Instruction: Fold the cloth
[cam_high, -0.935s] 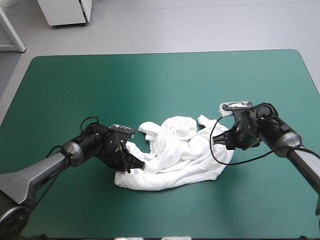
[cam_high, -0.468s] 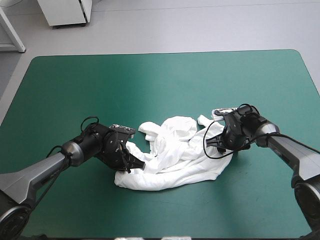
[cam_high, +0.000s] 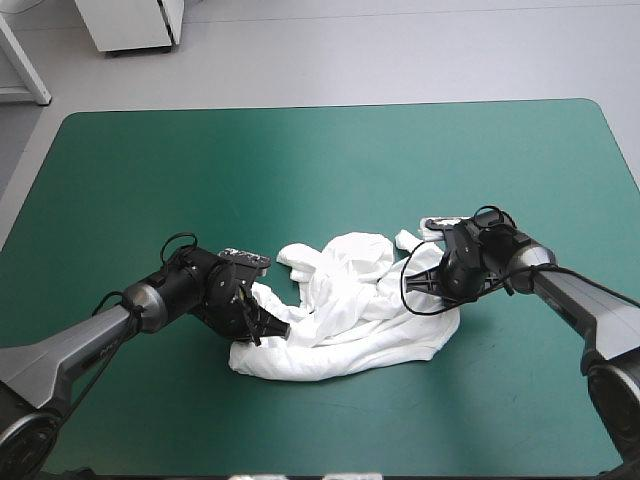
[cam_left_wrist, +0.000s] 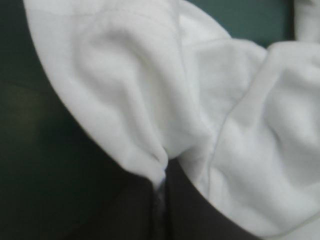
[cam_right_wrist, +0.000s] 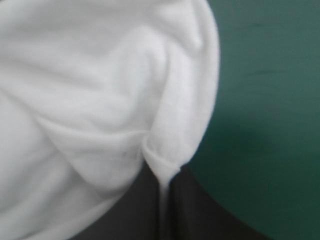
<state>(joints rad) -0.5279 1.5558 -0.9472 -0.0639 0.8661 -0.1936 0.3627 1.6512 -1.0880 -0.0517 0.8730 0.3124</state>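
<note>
The white T-shirt (cam_high: 350, 310) lies in a crumpled heap on the teal-green cover, near the table's front middle. My left gripper (cam_high: 268, 322) is low at the heap's left edge, shut on a pinched fold of the T-shirt (cam_left_wrist: 150, 125); its black fingers (cam_left_wrist: 185, 210) meet in one arch with cloth bunched at their tip. My right gripper (cam_high: 432, 283) presses into the heap's right edge and is shut on a fold of the T-shirt (cam_right_wrist: 100, 100), the cloth drawn into a peak at the tip of the fingers (cam_right_wrist: 145, 210).
Bare teal-green cover (cam_high: 320, 170) stretches from the heap to the table's far edge and out to both sides. A narrower strip of cover runs between the heap and the front edge.
My right gripper has come down from above the heap's right edge onto it and taken hold of the cloth. The left gripper and the heap's left side have stayed put.
</note>
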